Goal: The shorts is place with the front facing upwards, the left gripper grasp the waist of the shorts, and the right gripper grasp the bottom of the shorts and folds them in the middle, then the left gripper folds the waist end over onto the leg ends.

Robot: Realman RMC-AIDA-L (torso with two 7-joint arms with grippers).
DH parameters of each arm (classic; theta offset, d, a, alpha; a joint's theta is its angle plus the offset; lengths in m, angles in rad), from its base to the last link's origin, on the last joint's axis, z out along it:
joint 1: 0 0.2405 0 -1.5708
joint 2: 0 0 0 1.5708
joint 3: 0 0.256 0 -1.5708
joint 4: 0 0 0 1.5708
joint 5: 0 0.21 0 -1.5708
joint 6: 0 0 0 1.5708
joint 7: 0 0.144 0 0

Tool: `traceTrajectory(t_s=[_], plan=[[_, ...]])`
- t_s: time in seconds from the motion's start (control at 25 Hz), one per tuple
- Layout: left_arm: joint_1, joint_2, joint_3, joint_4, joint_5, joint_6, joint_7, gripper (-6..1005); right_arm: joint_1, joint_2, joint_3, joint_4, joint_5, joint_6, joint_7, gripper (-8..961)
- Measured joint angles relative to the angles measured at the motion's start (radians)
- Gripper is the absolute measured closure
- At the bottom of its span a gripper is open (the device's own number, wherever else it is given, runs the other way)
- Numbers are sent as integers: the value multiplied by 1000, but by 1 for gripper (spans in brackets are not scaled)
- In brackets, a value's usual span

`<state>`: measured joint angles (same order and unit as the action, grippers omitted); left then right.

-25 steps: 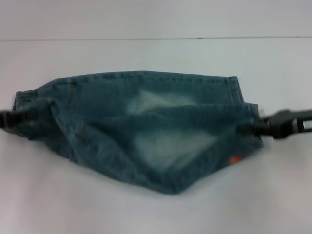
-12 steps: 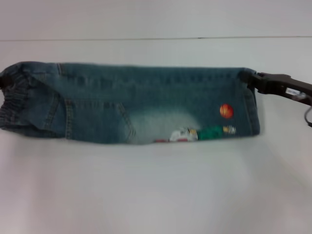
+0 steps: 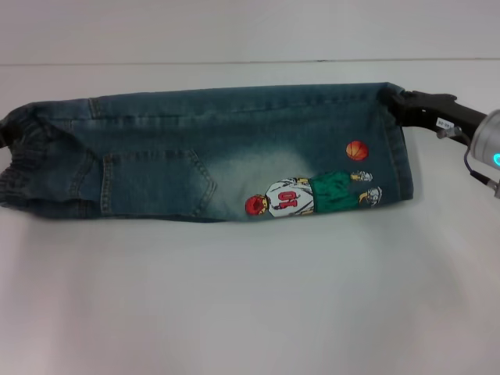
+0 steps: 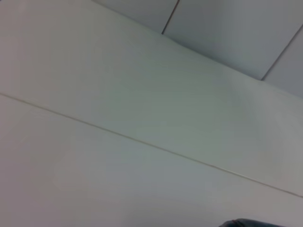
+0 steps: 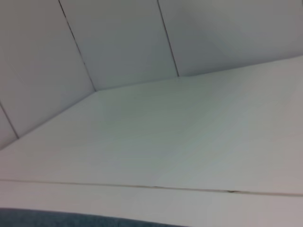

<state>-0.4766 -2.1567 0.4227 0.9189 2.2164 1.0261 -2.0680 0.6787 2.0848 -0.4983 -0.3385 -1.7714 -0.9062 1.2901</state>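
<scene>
**Head view: denim shorts lie folded lengthwise on a white table, right claw at the hem corner**

From my remote station, the nearest thing I see is the bare table, a smooth, matte white surface. Beyond it lie the shorts, folded into a long, narrow band of blue-green faded denim stretched from my left to my right. A pale bleached patch fades across the middle, and an angular stitched patch pocket sits toward the left half. Near the right end, a cartoon print shows a figure in a white shirt and green shorts, with an orange ball above it.

The leg ends form the straight stitched edge on the right. The waist, a darker, ruched elastic band, bunches at the far left, touching the frame edge.

At the far right corner of the hem, the right gripper, a black claw on a silver-white arm with a cyan glowing ring, has its fingers clamped together on the denim. The left gripper is only a dark sliver at the waist's far corner; I cannot tell how its fingers stand.

Farthest back, a thin seam crosses the white surface. Each wrist view shows white panels and a sliver of denim.
</scene>
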Motion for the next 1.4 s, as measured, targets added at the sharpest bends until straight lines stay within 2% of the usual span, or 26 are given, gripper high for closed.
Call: traceTrajectory(t_s=[0.36, 0.52, 0.68, 0.8, 0.92, 1.0, 1.16, 1.4], plan=[[-5, -3, 15, -24, -10, -40, 28, 935, 64, 4, -49, 24, 4, 126, -23, 898], [-7, 4, 83, -23, -5, -37, 19, 917, 95, 5, -62, 57, 2, 191, -23, 897], [-7, 0, 99, -10, -5, -48, 16, 899, 105, 6, -63, 67, 5, 217, -15, 896], [-10, 5, 107, -19, -3, -52, 15, 885, 107, 5, -69, 68, 4, 219, -7, 803], [-11, 12, 119, -22, -2, -54, 11, 758, 107, 3, -79, 69, 0, 218, 6, 711], [-9, 17, 120, -23, -1, -54, 8, 673, 107, 1, -86, 69, -1, 217, 15, 470], [-2, 27, 117, -19, -1, -50, 5, 511, 100, -1, -92, 63, -2, 193, 28, 380], [12, 63, 122, -28, 2, -27, -28, 264, 77, -10, -97, 56, -1, 131, 55, 245]])
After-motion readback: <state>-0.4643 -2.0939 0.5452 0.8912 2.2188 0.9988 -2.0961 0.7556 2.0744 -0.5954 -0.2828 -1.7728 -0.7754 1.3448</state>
